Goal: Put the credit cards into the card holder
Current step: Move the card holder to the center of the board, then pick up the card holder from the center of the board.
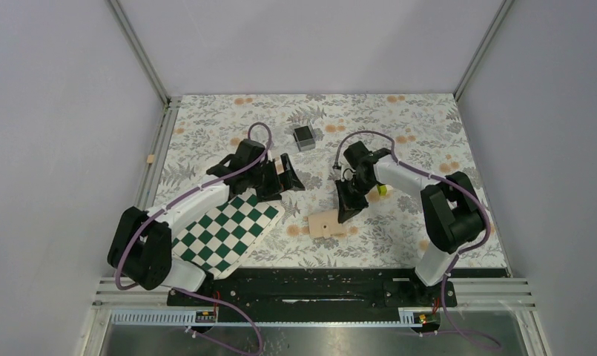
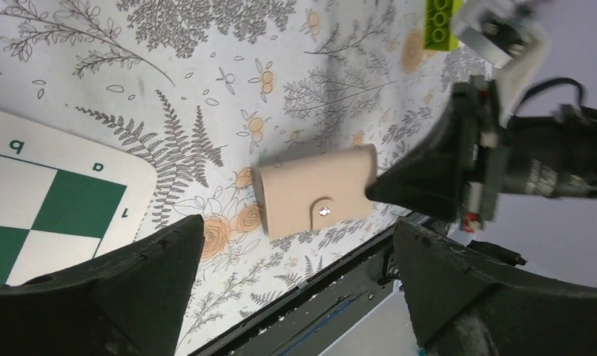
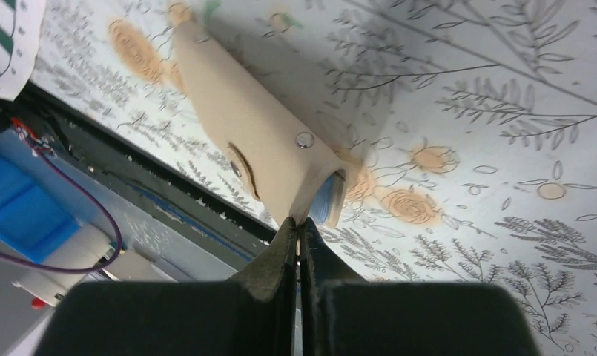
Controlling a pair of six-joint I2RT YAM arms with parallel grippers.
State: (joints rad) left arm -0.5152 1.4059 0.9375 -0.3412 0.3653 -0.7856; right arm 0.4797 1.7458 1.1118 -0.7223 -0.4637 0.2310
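Note:
The tan card holder (image 1: 326, 224) lies near the table's front edge, its clasp tab on top; it also shows in the left wrist view (image 2: 314, 189). My right gripper (image 1: 347, 211) is shut on the edge of its top flap (image 3: 299, 222) and lifts it slightly, so the light blue lining (image 3: 325, 196) shows under the flap (image 3: 258, 133). My left gripper (image 1: 284, 174) hangs open and empty above the table, left of the holder (image 2: 297, 226). No credit card shows plainly in any view.
A green-and-white chequered board (image 1: 225, 230) lies front left, under the left arm. A small box with dark contents (image 1: 304, 138) stands behind the grippers. A yellow-green block (image 1: 383, 190) lies beside the right arm. The black base rail (image 1: 317, 285) runs along the front edge.

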